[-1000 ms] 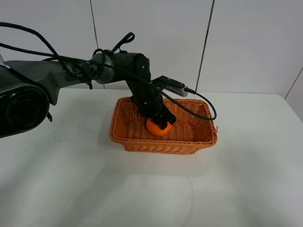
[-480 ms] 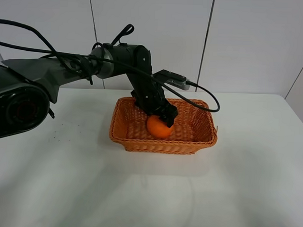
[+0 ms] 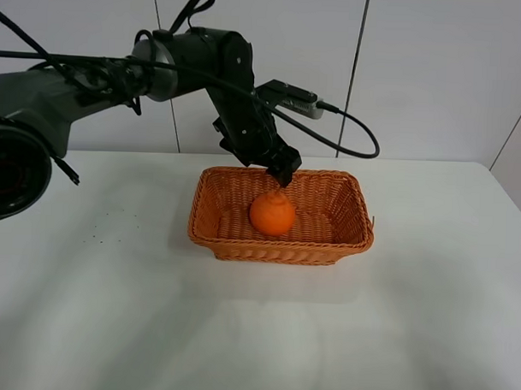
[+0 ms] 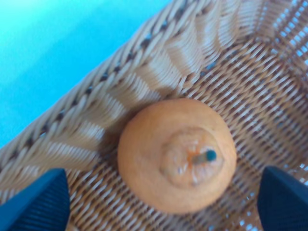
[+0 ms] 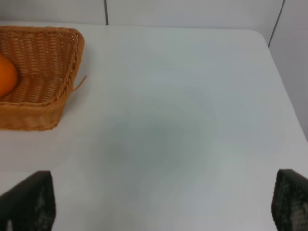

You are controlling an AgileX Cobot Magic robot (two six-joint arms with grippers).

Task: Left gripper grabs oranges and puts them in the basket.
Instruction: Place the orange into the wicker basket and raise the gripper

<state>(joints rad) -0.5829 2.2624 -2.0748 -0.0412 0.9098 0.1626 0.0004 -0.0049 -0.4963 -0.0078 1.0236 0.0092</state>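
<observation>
Exterior high: orange [image 3: 272,213] sits in basket [image 3: 280,247], left gripper [image 3: 283,174] above.

A lab-like test bay: white table [image 3: 427,321], plain panelled wall [image 3: 436,73], cabled robot arm [image 3: 215,63].

A white table [image 3: 110,327] fills the scene, and behind it stands a pale panelled wall [image 3: 436,73] with dark vertical seams [image 3: 356,70].

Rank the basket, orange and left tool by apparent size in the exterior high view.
Basket: clearly largest.
Left tool: second; it sits higher, nearer the camera.
Orange: smallest.
</observation>
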